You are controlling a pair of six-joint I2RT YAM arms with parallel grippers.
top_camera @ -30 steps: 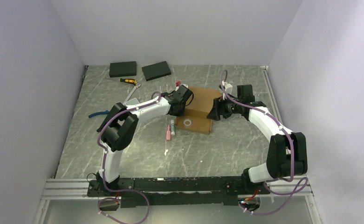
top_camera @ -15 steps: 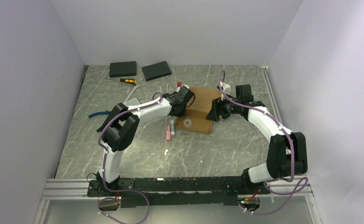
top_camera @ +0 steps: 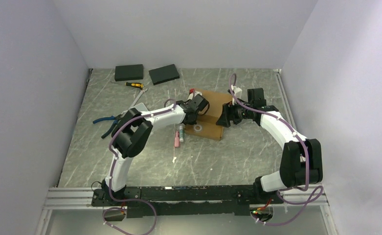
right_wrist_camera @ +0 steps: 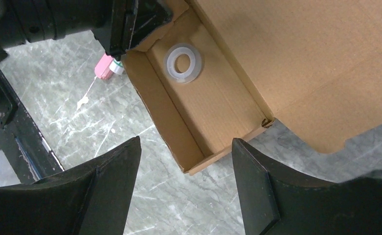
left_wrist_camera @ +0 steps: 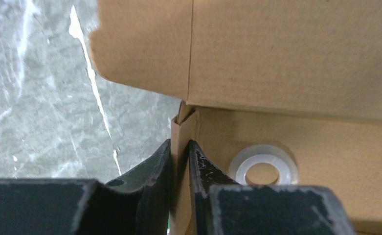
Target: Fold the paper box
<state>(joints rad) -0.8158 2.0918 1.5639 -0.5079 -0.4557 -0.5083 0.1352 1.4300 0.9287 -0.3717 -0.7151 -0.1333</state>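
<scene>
The cardboard box (top_camera: 213,120) sits open on the table (top_camera: 130,161), just past the middle, with its lid unfolded on the far side. The left gripper (left_wrist_camera: 180,147) clamps the box's left side wall, one finger on each face. The right gripper (right_wrist_camera: 186,147) hangs above the box's right end, jaws spread wide and touching nothing. A tape roll (right_wrist_camera: 194,66) lies inside the box.

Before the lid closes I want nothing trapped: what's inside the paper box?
Only a whitish ring, seemingly a tape roll, lies on the floor of the paper box. The left gripper hides the corner beside it.
</scene>
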